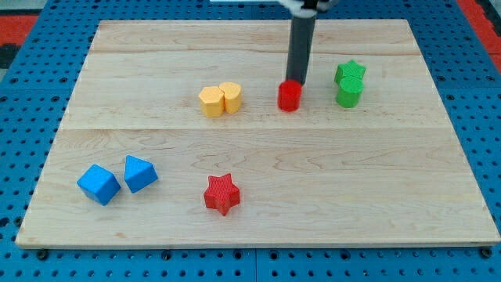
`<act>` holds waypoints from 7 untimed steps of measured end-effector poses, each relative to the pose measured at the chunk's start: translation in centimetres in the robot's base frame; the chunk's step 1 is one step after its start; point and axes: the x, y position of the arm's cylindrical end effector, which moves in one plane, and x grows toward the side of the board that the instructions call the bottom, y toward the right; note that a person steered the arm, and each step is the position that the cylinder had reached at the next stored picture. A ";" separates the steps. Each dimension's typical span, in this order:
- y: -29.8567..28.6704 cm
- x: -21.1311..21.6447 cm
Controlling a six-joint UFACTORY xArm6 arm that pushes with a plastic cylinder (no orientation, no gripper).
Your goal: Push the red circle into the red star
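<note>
My tip [296, 80] sits right at the top side of the red circle [290, 96] and seems to touch it. The rod has no hand, so there is nothing to spread or press together.

The red circle is in the top half of the counter [391, 196], a bit right of the middle. The red star [221, 193] is well apart from it, near the counter's bottom edge and a bit left of the middle.

Two yellow blocks [220, 99] touch each other, to the left of the red circle. A green star [350, 72] and a round green block [349, 92] touch too, to its right. Two blue blocks [117, 179] sit side by side near the bottom left corner.
</note>
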 end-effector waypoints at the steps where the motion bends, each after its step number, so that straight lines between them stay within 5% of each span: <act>1: -3.9 9.2; 3: 1.3 11.3; 4: -0.8 14.7; 5: -3.3 13.5; 7: 2.5 -0.3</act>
